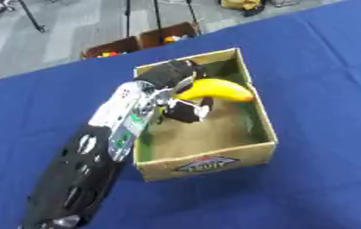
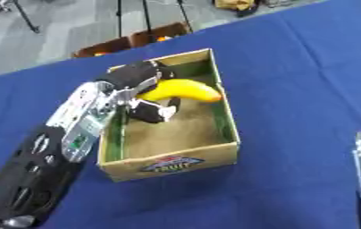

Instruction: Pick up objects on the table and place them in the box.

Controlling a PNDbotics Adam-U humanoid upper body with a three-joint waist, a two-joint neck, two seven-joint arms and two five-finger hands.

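While our black-and-silver left arm reaches in over the left wall of the open cardboard box (image 1: 207, 163), our left hand (image 1: 172, 78) sits inside it, fingers curled round the stem end of the curved yellow banana (image 1: 215, 89). We hold the banana above the brown floor of the box, in its far half, the free end pointing toward the right wall. The box rests on the blue cloth-covered table (image 1: 324, 80), a printed label on its near wall. Well right of the box, a silver part of our right arm shows at the right eye view's edge; its hand is out of view.
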